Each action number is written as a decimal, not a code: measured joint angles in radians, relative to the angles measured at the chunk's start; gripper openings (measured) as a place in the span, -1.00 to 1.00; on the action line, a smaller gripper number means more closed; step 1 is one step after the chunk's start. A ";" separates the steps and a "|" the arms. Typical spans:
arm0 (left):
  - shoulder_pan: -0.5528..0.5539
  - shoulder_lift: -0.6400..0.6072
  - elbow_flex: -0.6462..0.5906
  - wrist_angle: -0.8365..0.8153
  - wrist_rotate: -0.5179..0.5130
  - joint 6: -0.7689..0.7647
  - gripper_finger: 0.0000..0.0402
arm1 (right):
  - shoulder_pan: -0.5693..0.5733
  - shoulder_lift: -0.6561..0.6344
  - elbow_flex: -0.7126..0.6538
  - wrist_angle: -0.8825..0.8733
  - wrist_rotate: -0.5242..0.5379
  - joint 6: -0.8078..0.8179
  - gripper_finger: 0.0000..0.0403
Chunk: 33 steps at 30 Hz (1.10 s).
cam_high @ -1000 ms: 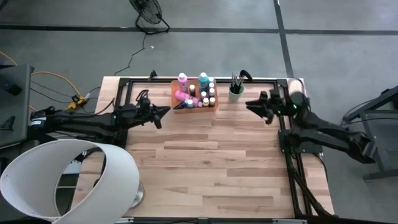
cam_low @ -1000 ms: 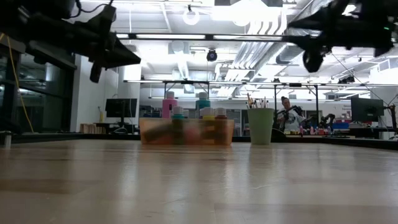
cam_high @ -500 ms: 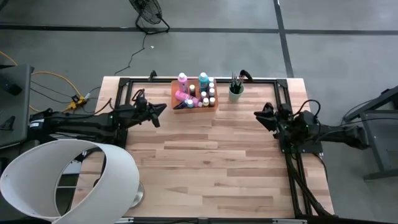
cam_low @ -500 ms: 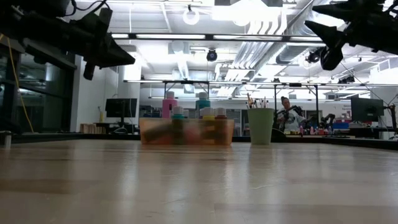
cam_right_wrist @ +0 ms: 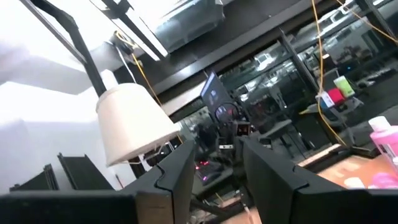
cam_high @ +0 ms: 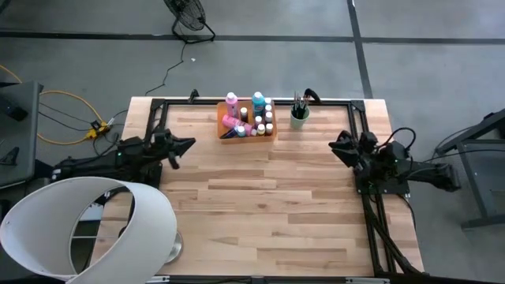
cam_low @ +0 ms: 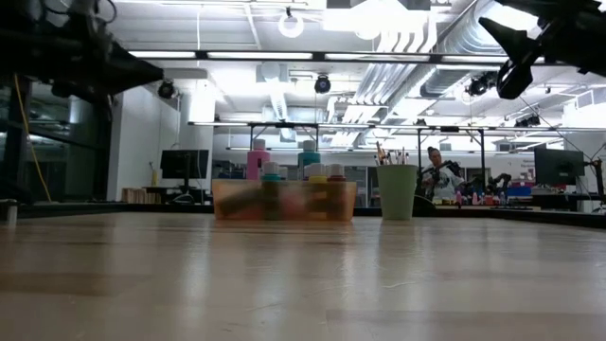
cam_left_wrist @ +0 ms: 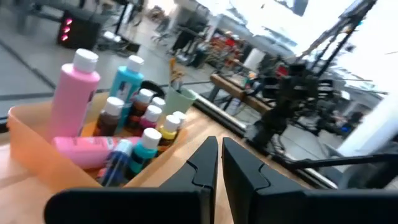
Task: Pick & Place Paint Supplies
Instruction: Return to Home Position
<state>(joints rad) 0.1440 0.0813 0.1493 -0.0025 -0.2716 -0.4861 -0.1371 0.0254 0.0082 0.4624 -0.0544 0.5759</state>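
The paint bottles (cam_high: 248,117) fill a translucent orange tray (cam_high: 222,120) at the table's far middle; a pink bottle (cam_left_wrist: 74,87) and a teal one (cam_left_wrist: 127,78) stand tallest, and one pink bottle lies on its side. Dark paintbrushes (cam_high: 298,102) stand in a light green cup (cam_high: 299,120) to the tray's right. My left gripper (cam_high: 188,143) hovers shut above the table, left of the tray, pointing level toward it. My right gripper (cam_high: 336,147) hovers open at the right, tipped upward, with nothing between its fingers.
A large white lampshade (cam_high: 87,229) covers the near left corner. Black frame rails (cam_high: 364,170) run along the table's far, left and right sides. Bare wood lies across the middle and near part of the table (cam_high: 268,213).
My left gripper has drawn back toward the table's left edge, away from the tray, staying level and shut. My right gripper has swung away from the cup toward the right and near edges, kept about the same height and tipped upward, its arm folding back.
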 joint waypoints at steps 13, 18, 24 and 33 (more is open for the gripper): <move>0.000 -0.074 -0.001 -0.119 0.145 0.157 -0.90 | 0.000 -0.002 0.000 -0.085 -0.008 -0.023 -0.34; 0.000 -0.075 0.002 -0.170 0.176 0.194 -0.90 | 0.000 -0.001 0.000 -0.131 -0.005 -0.024 -0.34; 0.000 -0.075 0.002 -0.281 0.105 0.234 -0.90 | 0.000 -0.001 -0.001 -0.146 -0.030 -0.032 -0.34; 0.000 -0.075 -0.001 -0.414 0.104 0.234 -0.90 | 0.000 0.000 -0.001 -0.222 -0.129 -0.282 -0.34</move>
<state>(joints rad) 0.1438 0.0061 0.1484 -0.4168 -0.1676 -0.2517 -0.1371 0.0250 0.0071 0.2403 -0.1829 0.2938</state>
